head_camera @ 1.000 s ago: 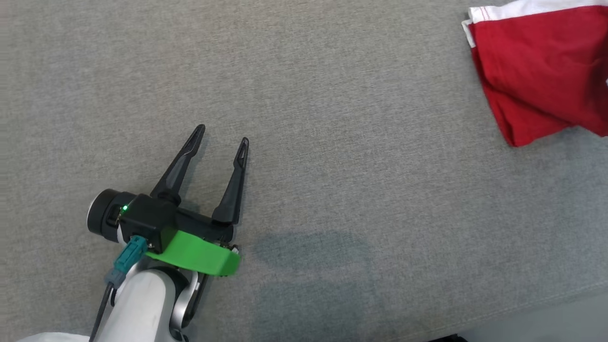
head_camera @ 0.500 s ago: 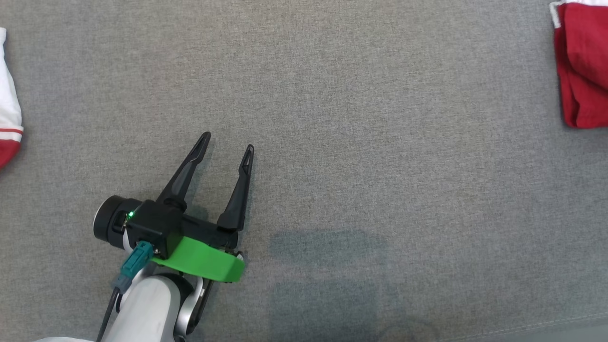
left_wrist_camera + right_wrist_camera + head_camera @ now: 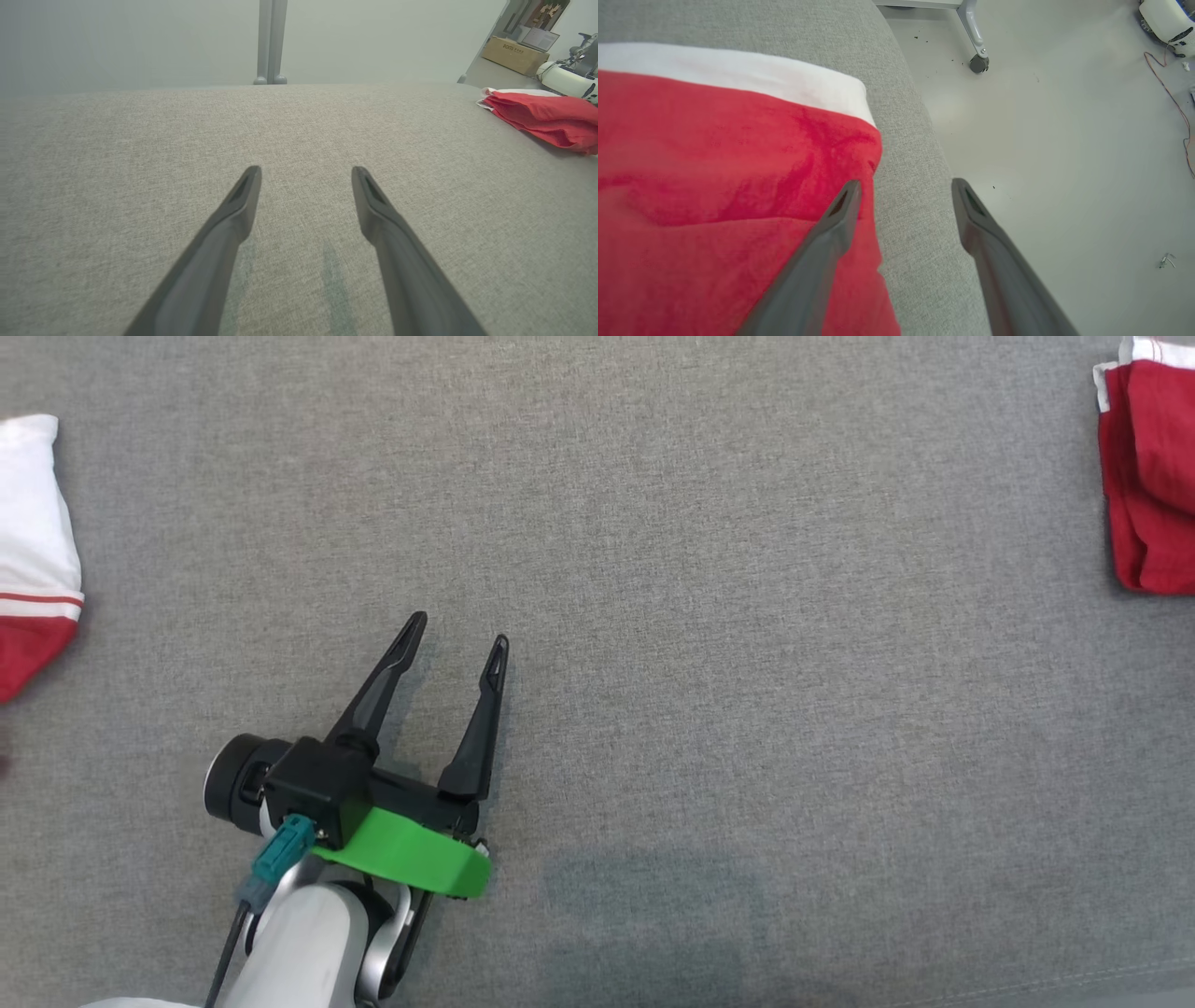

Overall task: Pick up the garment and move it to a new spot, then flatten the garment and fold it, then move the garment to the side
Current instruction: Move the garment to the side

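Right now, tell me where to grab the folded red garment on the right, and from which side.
Take the red garment at its side edge near the white band, coming from above with the right gripper. The layers lie flat and stacked there, close to the rim of the grey surface, and the open jaws straddle that edge, so one pinch should catch them all.

This looks like a robotics lab or test room. A grey fabric-covered table (image 3: 299,121) stands over a bare pale floor (image 3: 1055,140). There is a stand leg on a caster (image 3: 979,64), a loose cable (image 3: 1174,102) across the floor, and a cardboard box (image 3: 514,49) further off.
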